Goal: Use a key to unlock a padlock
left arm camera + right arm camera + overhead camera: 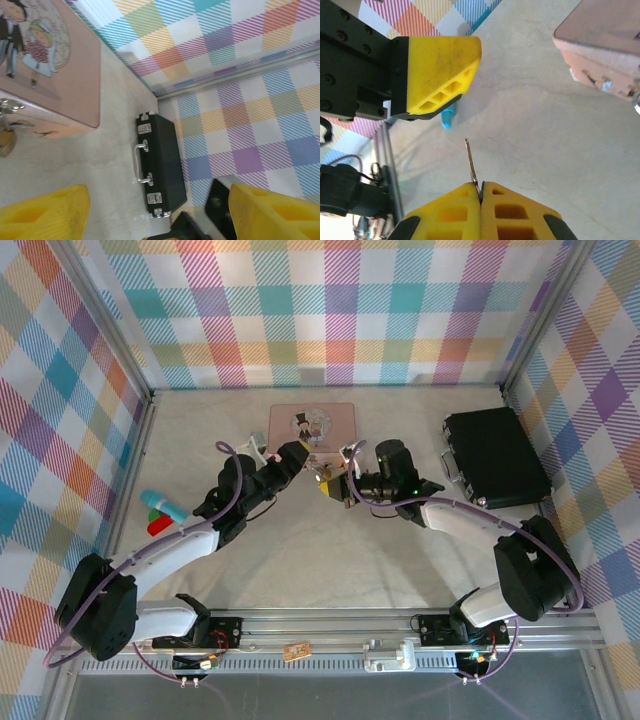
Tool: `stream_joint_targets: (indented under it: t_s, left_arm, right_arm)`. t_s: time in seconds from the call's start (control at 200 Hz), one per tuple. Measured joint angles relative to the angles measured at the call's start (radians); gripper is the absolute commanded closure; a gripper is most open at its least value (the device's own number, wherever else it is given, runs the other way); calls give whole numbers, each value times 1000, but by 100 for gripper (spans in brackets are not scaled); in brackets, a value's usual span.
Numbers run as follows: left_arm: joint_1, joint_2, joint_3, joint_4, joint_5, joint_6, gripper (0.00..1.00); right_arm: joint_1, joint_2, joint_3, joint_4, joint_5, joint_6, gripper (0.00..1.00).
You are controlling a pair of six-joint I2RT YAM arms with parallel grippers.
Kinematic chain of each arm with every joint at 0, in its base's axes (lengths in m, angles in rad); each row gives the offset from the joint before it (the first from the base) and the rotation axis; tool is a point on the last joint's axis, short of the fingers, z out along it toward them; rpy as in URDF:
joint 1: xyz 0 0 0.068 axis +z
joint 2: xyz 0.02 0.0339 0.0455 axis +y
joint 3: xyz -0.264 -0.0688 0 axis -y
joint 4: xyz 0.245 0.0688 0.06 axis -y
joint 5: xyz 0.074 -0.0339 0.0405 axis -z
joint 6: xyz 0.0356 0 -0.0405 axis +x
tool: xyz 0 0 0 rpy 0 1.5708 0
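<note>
Your right fingers (pixel 455 212) are pressed fully together on the key (pixel 470 161). Its thin blade sticks out past the tips over the bare bench (pixel 535 125). Your left fingers (pixel 45 215) stand wide apart with nothing between them, hovering just in front of the pink tin (pixel 55 65). The padlock (pixel 6 142) hangs from the metal hasp (pixel 10 105) on the tin's front wall, at the very edge of the left wrist view and off to one side of those open fingers.

I judge the step in hand to be lining the key up with the lock; it is not yet inserted. Next, you will likely need the left fingers to close on the padlock body and steady it, then bring the blade in straight. I cannot tell which way the keyhole faces.
</note>
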State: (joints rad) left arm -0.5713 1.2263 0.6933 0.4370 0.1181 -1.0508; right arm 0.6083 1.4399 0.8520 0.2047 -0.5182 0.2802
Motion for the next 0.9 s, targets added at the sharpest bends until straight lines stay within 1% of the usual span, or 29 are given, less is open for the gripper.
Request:
stream_joint_targets:
  t_s: [0.155,0.345,0.695,0.9]
  left_arm:
    - [0,-13,10,-121,5,-10,34]
    - [-12,-12,12,-181,17,-53,33]
    - [-58,34,93,-192,23,-113,33]
    - [-85,99,97,-191,24,-146,38]
  right_arm:
    - [0,-35,16,-68,53,-163,100]
    - [1,-50,23,-127,126,-286,100]
    - [1,-61,41,-154,170,-355,100]
    - [4,-61,42,-157,175,-383,100]
